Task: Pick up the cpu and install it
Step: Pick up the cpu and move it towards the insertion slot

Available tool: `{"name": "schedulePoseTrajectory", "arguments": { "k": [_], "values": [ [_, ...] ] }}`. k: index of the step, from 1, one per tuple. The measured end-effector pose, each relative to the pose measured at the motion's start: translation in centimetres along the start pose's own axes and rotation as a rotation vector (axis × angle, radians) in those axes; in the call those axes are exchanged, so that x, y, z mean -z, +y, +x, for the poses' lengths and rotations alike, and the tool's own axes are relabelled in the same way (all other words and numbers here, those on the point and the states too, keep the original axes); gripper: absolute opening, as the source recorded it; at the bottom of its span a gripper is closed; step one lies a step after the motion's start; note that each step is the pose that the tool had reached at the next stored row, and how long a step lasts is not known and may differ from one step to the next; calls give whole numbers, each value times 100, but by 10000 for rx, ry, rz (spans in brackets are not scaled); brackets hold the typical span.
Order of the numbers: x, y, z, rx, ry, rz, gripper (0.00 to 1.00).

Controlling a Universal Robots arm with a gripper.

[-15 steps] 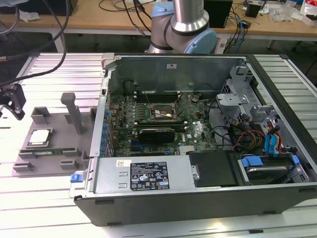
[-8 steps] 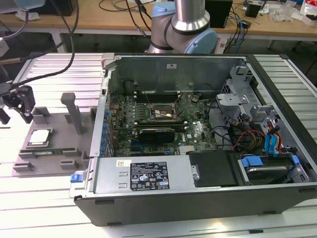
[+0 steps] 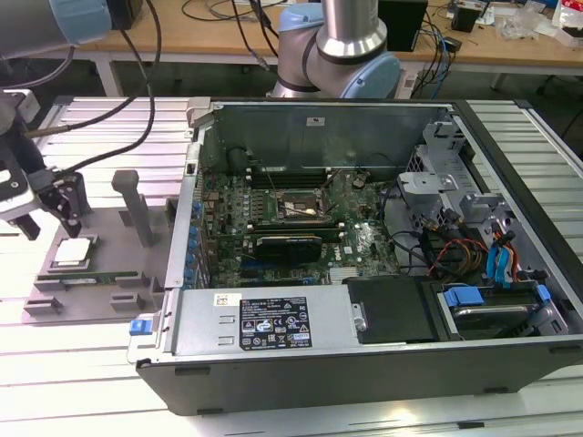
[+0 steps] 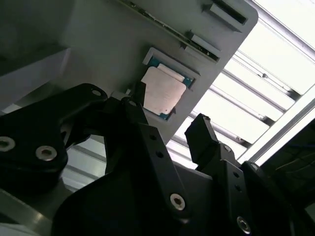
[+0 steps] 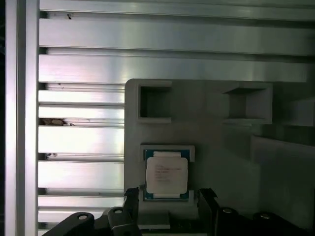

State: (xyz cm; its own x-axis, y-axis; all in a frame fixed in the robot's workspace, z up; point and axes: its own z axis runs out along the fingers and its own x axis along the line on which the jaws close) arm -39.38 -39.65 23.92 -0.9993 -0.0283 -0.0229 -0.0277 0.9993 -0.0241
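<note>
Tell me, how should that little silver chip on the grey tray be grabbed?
Probably by two opposite edges of the cpu, coming straight down from above. It lies flat, face up, in a shallow pocket of the grey holder, so only its thin rim offers anything to pinch. The open tool hangs over it, with a finger to either side.

Even, cool overhead light fills the exterior view. The ribbed aluminium bench gleams pale, nearly washed out, while the inside of the open grey metal computer case sits dimmer in the shade of its walls. In the second wrist view the bench slats burn to white glare, and the black metal gripper is almost a silhouette against them. In the first wrist view the flat grey plastic tray looks dusky, with its recesses in deep shadow. The dull silver top of the small square cpu catches a soft sheen.
</note>
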Motion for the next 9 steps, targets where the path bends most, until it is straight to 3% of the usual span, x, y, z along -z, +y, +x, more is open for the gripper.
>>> {"name": "schedulePoseTrajectory", "arguments": {
  "k": [4, 9],
  "values": [
    [-95, 1, -12, 160, 0, -5, 60],
    [-276, 5, -26, 230, 5, -9, 60]
  ]
}}
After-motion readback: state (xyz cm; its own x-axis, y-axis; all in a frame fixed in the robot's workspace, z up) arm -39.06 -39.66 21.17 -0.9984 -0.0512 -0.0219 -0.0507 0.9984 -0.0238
